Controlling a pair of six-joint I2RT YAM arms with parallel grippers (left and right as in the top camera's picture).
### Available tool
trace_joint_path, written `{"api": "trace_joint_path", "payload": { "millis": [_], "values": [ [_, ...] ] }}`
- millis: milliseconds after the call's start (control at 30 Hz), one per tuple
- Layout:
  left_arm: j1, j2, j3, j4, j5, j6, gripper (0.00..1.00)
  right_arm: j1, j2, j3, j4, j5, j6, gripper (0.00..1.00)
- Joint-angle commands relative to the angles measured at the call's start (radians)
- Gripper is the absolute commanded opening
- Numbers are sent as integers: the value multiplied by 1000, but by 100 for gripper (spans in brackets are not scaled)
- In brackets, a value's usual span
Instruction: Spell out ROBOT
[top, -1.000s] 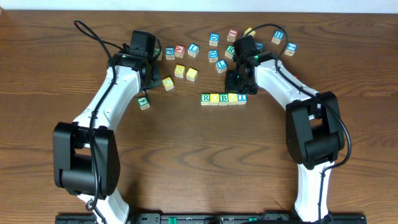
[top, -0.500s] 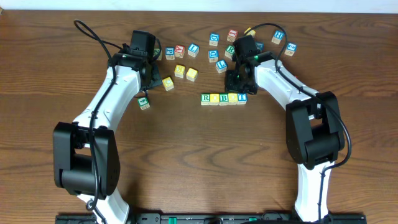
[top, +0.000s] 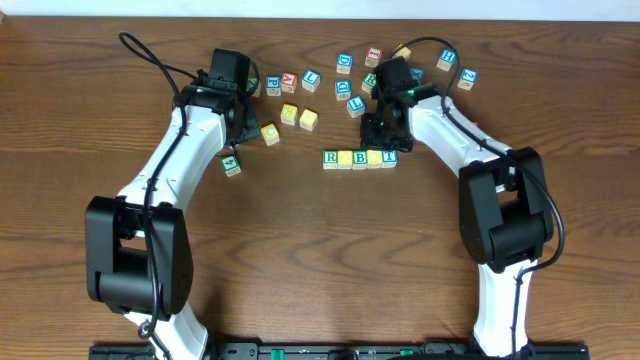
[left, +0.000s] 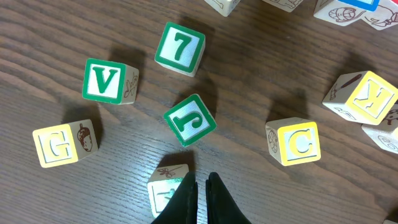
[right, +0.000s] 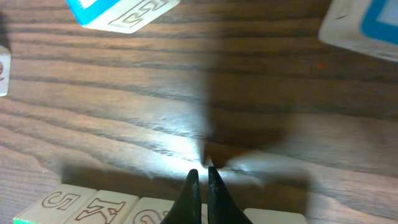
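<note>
Overhead, a dark wooden table (top: 300, 270) carries two white-and-black robot arms reaching up from the bottom edge of the frame. Just right of centre, five letter cubes stand side by side in a straight row (top: 359, 158): green R (top: 331, 158), first yellow cube (top: 345, 158), green B (top: 360, 158), second yellow cube (top: 375, 157), blue T (top: 389, 156). The right gripper (right: 202, 179) sits just above the row's right end in the frame, its jaws pressed together on nothing. The left gripper (left: 201, 186), upper left of centre, also has its jaws pressed together and empty. Loose cubes lie around it: green J (left: 189, 120), green 7 (left: 180, 48), green V (left: 106, 79), yellow G (left: 62, 144), yellow C (left: 297, 140).
</note>
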Motion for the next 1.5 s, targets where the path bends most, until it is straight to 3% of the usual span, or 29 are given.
{"api": "trace_joint_path", "payload": {
  "millis": [0, 1233, 1467],
  "values": [
    [4, 0, -3, 0, -13, 6, 8, 11, 10, 18, -1, -10, -23, 1],
    [4, 0, -3, 2, -13, 5, 8, 13, 10, 18, 1, 1, -24, 2],
    [4, 0, -3, 4, -13, 5, 8, -12, 10, 18, 26, 48, 43, 2]
  ]
}}
